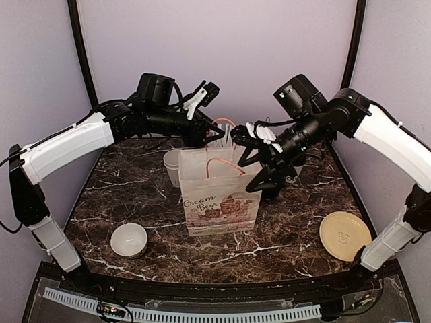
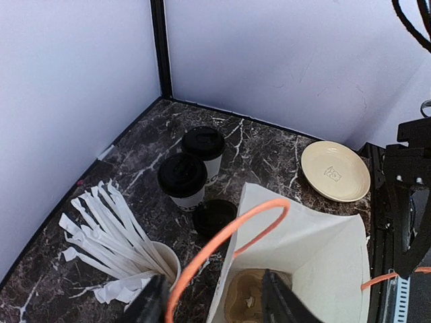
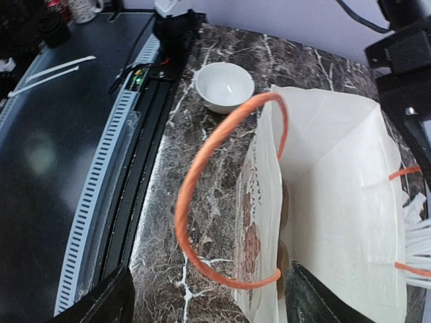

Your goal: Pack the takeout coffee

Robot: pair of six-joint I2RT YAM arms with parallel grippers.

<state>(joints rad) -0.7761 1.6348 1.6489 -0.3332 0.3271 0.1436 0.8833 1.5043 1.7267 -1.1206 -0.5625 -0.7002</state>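
Observation:
Two white coffee cups with black lids [image 2: 182, 180] [image 2: 203, 149] stand together on the marble, beyond the white paper bag [image 2: 323, 256]. A third black lid [image 2: 215, 217] sits lower, against the bag's wall. The cups are partly hidden in the top view. My left gripper [image 2: 215, 303] is open, astride the bag's edge and an orange handle [image 2: 229, 232]. My right gripper [image 3: 209, 303] is open, astride the bag's printed wall [image 3: 259, 222] and the other orange handle [image 3: 195, 202]. In the top view both grippers, left [image 1: 217, 132] and right [image 1: 259, 178], hover at the bag's [image 1: 219, 195] mouth.
A white cup with white straws [image 2: 121, 235] stands behind the bag. A low white bowl [image 1: 128, 240] sits front left and a cream plate [image 1: 345, 235] front right. Something brown [image 2: 249, 296] lies in the bag's bottom. Walls enclose the table on three sides.

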